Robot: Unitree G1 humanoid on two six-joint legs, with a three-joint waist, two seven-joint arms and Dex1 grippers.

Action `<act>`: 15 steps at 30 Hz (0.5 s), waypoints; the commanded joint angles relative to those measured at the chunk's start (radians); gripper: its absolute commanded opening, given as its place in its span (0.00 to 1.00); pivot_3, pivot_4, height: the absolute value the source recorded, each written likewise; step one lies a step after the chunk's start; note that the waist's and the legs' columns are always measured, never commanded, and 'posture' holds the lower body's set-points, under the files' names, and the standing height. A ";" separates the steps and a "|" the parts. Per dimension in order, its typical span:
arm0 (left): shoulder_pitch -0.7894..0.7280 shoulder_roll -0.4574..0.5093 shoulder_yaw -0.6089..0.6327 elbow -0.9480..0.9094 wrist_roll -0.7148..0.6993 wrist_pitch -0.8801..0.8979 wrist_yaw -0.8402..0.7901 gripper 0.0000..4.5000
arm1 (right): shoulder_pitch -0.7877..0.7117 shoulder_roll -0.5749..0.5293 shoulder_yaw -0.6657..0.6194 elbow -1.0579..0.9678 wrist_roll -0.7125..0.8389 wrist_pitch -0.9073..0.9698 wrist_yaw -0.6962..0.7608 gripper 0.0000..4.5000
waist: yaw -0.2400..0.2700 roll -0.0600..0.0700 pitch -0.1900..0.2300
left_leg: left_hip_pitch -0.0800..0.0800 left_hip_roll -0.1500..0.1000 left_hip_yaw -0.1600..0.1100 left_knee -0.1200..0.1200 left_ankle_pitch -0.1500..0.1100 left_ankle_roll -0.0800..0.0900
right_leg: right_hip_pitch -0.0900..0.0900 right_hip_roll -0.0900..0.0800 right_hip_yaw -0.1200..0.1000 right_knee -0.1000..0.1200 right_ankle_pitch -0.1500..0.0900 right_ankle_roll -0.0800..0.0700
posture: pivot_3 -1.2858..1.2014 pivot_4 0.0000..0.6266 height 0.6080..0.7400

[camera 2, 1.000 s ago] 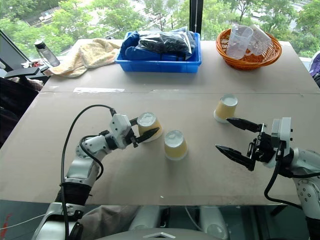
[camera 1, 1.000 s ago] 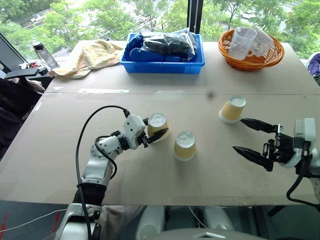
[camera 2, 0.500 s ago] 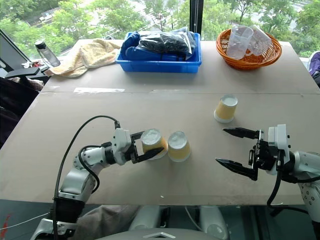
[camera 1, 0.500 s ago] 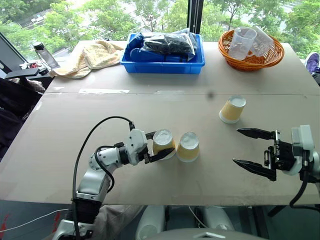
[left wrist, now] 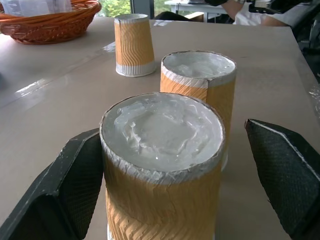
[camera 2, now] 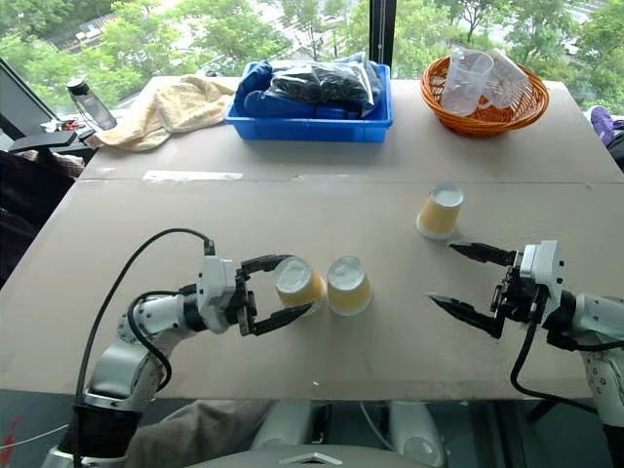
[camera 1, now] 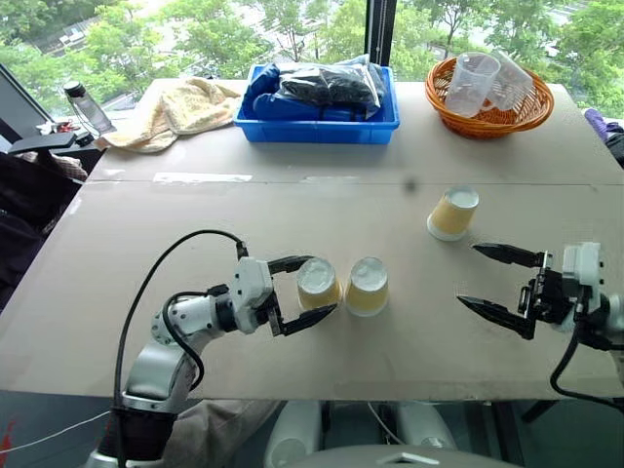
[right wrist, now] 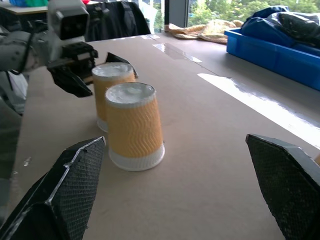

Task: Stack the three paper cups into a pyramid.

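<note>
Water bottle point(camera 1: 86, 107): stands at the far left corner of the worktop point(camera 1: 195, 224), by the window.
Towel point(camera 1: 180, 109): a yellow heap at the far edge, just left of the blue bin.
Left end effector point(camera 1: 304, 291): level above the worktop near its front edge, pointing right. Its two black fingers are spread wide, one on each side of the left cup. In the left wrist view one pad point(left wrist: 82, 175) lies close against the cup's wall and the other stands well clear, so the cup is not pinched.
Left cup point(camera 1: 318, 283): upside down on the worktop, white base up, between the left end effector's fingers.
Middle cup point(camera 1: 368, 286): upside down just beside the left cup on its right. Whether the two touch cannot be told.
Blue bin point(camera 1: 317, 109): at the far edge near the middle, holding dark bagged items.
Third cup point(camera 1: 453, 213): upside down, alone, farther back and to the right, well apart from the pair.
Pyramid: two cups sit side by side as a base; no cup stands on top.
Wicker basket point(camera 1: 490, 115): at the far right corner, with clear plastic measuring cups point(camera 1: 472, 80) inside.
Right end effector point(camera 1: 494, 281): level above the worktop near the right front, pointing left toward the cups, fingers spread wide and holding nothing. It sits nearer the front than the third cup and apart from it.
</note>
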 commanded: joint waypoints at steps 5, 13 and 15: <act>0.012 0.197 0.187 -0.267 -0.206 0.220 0.003 0.99 | -0.107 0.094 -0.031 0.112 -0.064 0.015 -0.255 1.00 | -0.005 0.002 0.000 | 0.000 0.000 0.000 -0.001 0.000 0.000 | 0.000 0.000 0.001 0.000 0.000 0.000 | 0.52 0.24 1.00; -0.149 0.272 0.246 -0.229 -0.314 0.352 -0.005 0.99 | -0.302 0.220 0.067 0.308 -0.240 -0.019 -0.464 1.00 | -0.004 0.004 0.001 | 0.000 0.000 0.002 -0.001 0.002 -0.004 | -0.002 0.001 0.001 0.001 0.000 0.000 | 0.52 0.24 1.00; -0.181 0.302 0.273 -0.214 -0.351 0.387 -0.018 0.99 | -0.338 0.250 0.073 0.349 -0.240 -0.028 -0.472 1.00 | -0.004 0.004 0.001 | -0.002 0.000 0.003 -0.001 0.002 -0.004 | -0.004 0.001 0.002 0.000 0.000 0.000 | 0.52 0.24 1.00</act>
